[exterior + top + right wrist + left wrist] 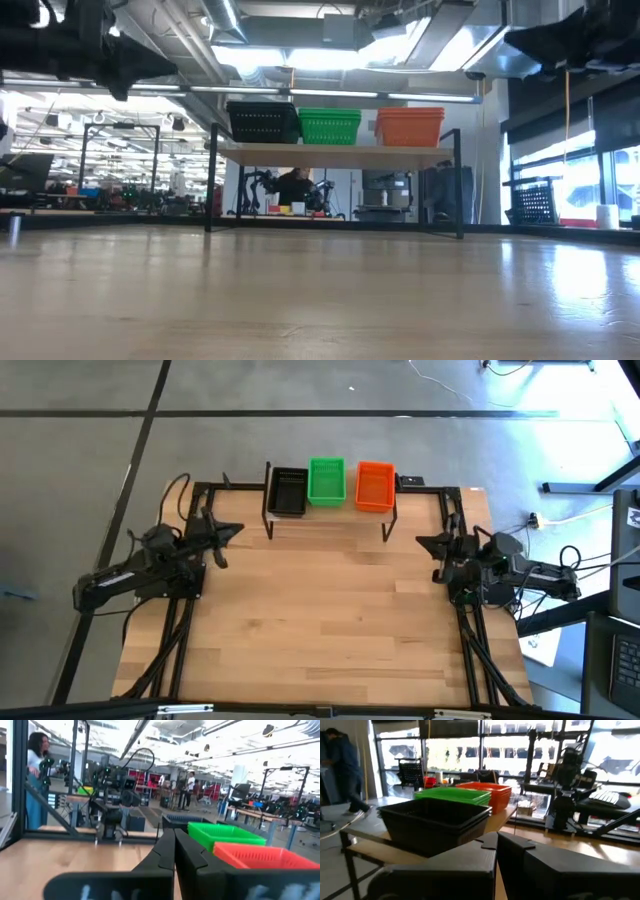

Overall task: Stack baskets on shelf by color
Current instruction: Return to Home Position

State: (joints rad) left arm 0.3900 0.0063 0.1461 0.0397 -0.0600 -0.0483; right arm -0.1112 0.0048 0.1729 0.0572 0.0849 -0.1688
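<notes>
On the light-wood shelf [330, 520] at the table's far edge stand a black stack of baskets [288, 491], a green stack [327, 480] and an orange stack [375, 487], side by side, bottoms resting on the plank. The low view shows the same row: black [263, 122], green [330, 125], orange [409, 126]. My left gripper [236, 530] is shut at the table's left edge, pointing toward the shelf, holding nothing. My right gripper [422, 542] is shut at the right edge, likewise holding nothing.
The shelf stands on thin black legs [211, 190] with a gap beneath. Black frame rails [180, 650] run along both table sides. The bare wooden tabletop [330, 620] lies between the arms. People show in the room behind in the wrist views.
</notes>
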